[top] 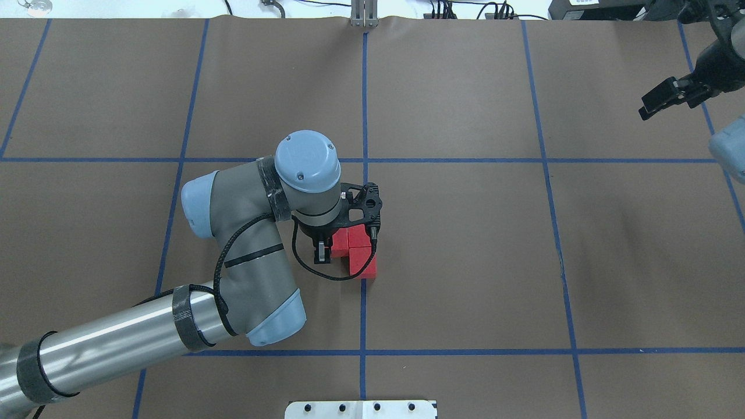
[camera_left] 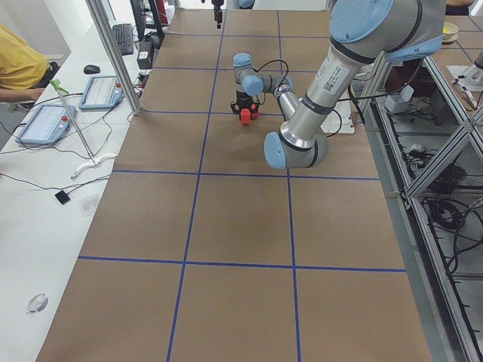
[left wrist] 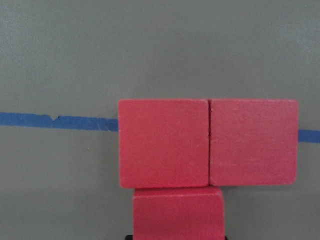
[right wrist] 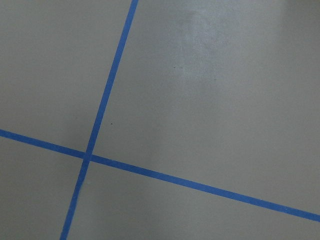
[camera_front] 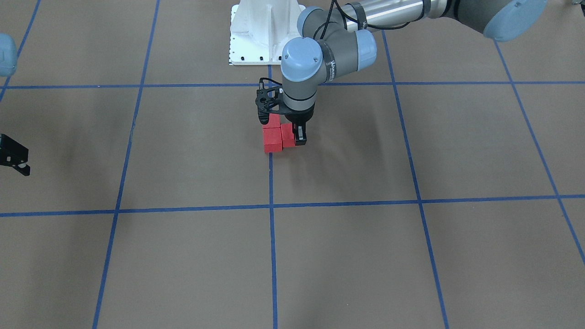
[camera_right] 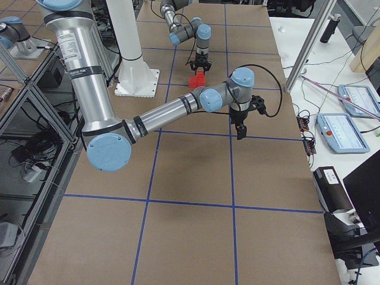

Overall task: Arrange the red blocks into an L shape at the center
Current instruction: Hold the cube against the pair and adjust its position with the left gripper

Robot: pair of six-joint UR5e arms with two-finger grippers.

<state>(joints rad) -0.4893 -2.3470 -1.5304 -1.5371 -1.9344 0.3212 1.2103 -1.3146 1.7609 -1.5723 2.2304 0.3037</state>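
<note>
Between my left gripper's (top: 332,251) jaws sits the third red block (left wrist: 177,212), butted under one of the two red blocks (left wrist: 163,142) lying side by side on the blue tape line (left wrist: 55,121) at the table's centre, well away from every edge. I am clamped on it. Rising while gripping, or nudging it on release, would likely break the L; its slight sideways offset could grow. My right gripper (top: 669,99) hangs near the far right corner, jaws unreadable.
</note>
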